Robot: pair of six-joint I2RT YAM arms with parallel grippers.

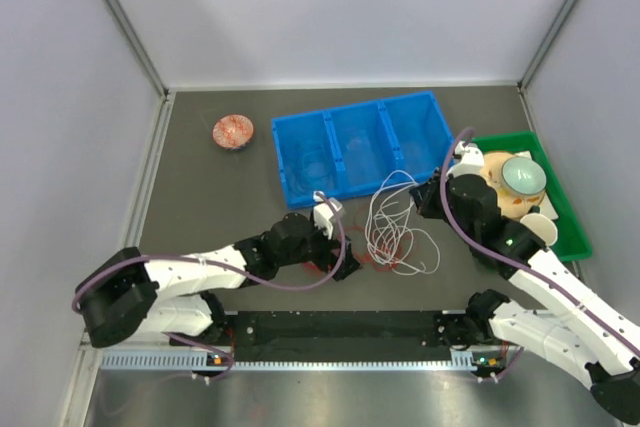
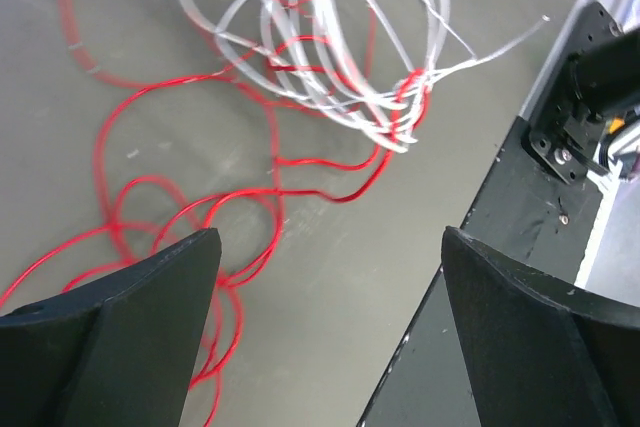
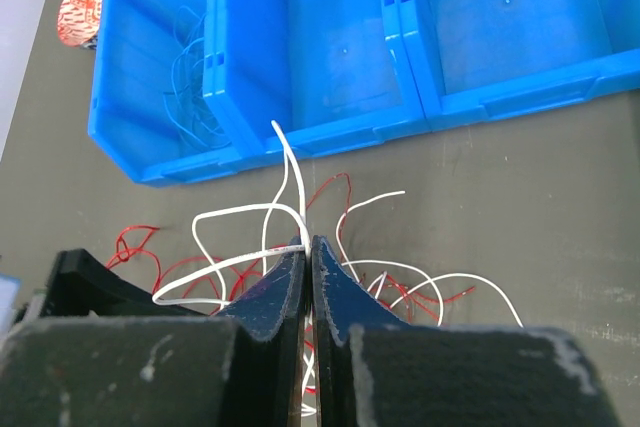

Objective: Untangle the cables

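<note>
The cables lie tangled on the grey table in front of the blue bin. White loops [image 1: 395, 222] rise over red loops [image 1: 388, 259]. My right gripper [image 1: 428, 197] is at the right of the tangle. In its wrist view the right gripper [image 3: 308, 242] is shut on a white cable [image 3: 246, 206], with red cable [image 3: 340, 176] on the table beyond. My left gripper [image 1: 340, 262] is at the left of the tangle, open. Seen from the left wrist, the left gripper [image 2: 330, 237] holds nothing; red cable [image 2: 190, 207] runs by its left finger and the white bundle [image 2: 330, 77] lies ahead.
A blue three-part bin [image 1: 360, 187] stands behind the tangle, with thin blue cable [image 3: 190, 87] in its left compartment. A patterned red bowl [image 1: 233, 131] sits at the back left. A green tray [image 1: 508, 139] with a teal bowl [image 1: 523, 175] and cups is at the right. A black strip [image 1: 340, 327] runs along the near edge.
</note>
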